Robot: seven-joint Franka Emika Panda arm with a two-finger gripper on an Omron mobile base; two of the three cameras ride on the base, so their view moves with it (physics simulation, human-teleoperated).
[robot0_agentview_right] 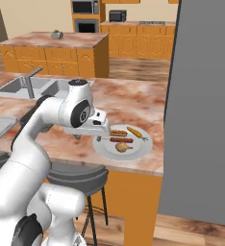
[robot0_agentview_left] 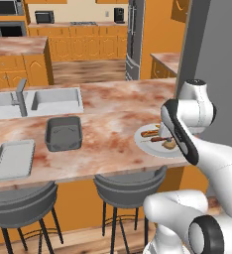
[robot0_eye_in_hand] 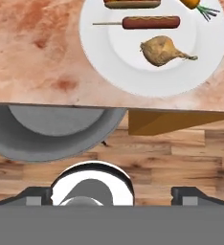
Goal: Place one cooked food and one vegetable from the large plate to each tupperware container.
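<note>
Looking along my pincer [robot0_eye_in_hand: 117, 195], the two dark tips stand far apart at the edges of the view with nothing between them, so it is wide and empty. The large plate [robot0_eye_in_hand: 100, 60] lies ahead of the tips and to one side, on the marbled counter [robot0_eye_in_hand: 32, 57] close to its edge. On it are a sausage on a stick [robot0_eye_in_hand: 150, 22], an onion nearest to me, a hot dog [robot0_eye_in_hand: 132, 4] beyond them and a carrot [robot0_eye_in_hand: 196, 4] at the far corner. They lie apart from one another, which I judge leaves room for a clean pinch on any one. A grey stool seat [robot0_eye_in_hand: 51, 129] sits below the counter's edge, nearer my tips than the plate. In the left base view my own forearm covers the hand. The deep dark-grey tub [robot0_agentview_left: 63, 134] and the flat light-grey tray [robot0_agentview_left: 12, 158] sit well away from the plate, toward the sink [robot0_agentview_left: 56, 99], both holding nothing, so I judge the sorting has not begun. In the right base view the hand is held high, short of the plate. The next reach must go forward over the rim.
</note>
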